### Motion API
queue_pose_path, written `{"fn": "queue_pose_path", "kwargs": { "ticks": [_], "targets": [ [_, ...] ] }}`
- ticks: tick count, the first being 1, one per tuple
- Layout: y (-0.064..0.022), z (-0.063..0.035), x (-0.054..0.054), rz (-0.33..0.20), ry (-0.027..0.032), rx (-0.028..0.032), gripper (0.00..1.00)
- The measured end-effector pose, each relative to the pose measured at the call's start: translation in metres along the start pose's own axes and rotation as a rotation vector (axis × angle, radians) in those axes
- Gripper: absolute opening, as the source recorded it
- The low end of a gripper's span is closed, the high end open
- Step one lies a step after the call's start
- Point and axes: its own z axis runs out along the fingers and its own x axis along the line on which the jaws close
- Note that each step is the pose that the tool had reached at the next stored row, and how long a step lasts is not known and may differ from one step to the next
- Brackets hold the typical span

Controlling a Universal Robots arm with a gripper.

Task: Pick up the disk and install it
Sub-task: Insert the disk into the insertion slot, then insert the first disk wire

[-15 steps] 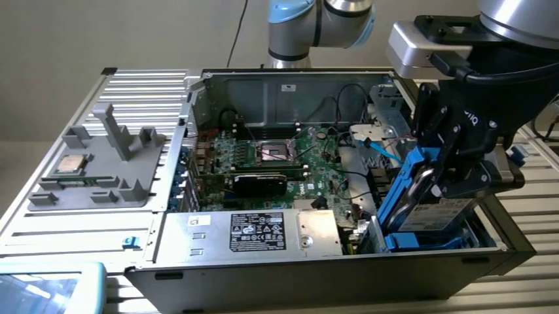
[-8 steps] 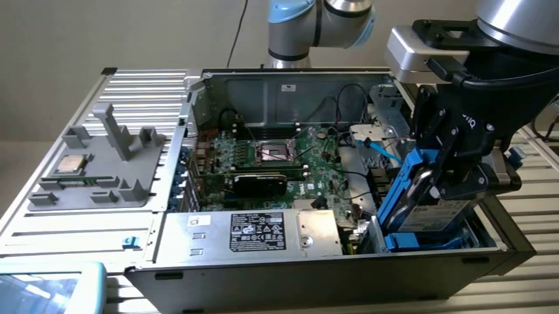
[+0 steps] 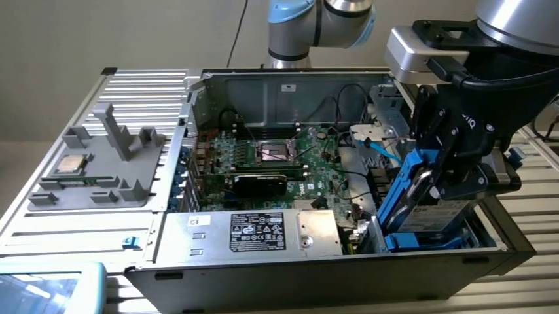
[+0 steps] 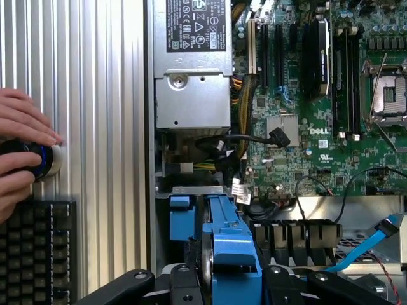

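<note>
Wrist view: we find the gripper (image 4: pixel 232 286) with its jaws partway closed, clamped across the blue carrier of the disk (image 4: pixel 230 251), which stands on edge between the black fingers (image 4: pixel 175 284). In the exterior view the gripper (image 3: pixel 447 171) sits at the right of the frame. The disk (image 3: pixel 417 208) is tilted there, and its lower end appears to enter the drive bay (image 3: pixel 441 241) at the lower right corner of the computer case (image 3: pixel 306 275), not yet seated. We judge that a sound insertion calls for squaring the carrier with the bay and descending slowly and straight. The blue cable (image 3: pixel 384 152) just above it and the power supply (image 3: pixel 262 230) to its left should be kept clear.
</note>
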Motion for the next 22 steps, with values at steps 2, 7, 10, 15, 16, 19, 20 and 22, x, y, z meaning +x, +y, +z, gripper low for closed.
{"fn": "queue_pose_path", "kwargs": {
  "ticks": [2, 7, 10, 15, 16, 19, 20, 22],
  "targets": [
    [0.0000, 0.0000, 0.0000, 0.000, 0.0001, 0.0000, 0.37],
    [0.0000, -0.0001, 0.0000, 0.000, 0.0005, 0.0002, 0.51],
    [0.0000, 0.0000, 0.0000, 0.000, -0.0001, 0.0007, 0.58],
    [0.0000, 0.0000, 0.0000, 0.000, -0.0003, 0.0008, 0.58],
    [0.0000, 0.0000, 0.0000, 0.000, -0.0003, 0.0008, 0.58],
    [0.0000, 0.0000, 0.0000, 0.000, -0.0005, 0.0008, 0.58],
    [0.0000, 0.0000, 0.0000, 0.000, -0.0006, 0.0008, 0.58],
    [0.0000, 0.0000, 0.0000, 0.000, -0.0008, 0.0008, 0.58]
  ]
}}
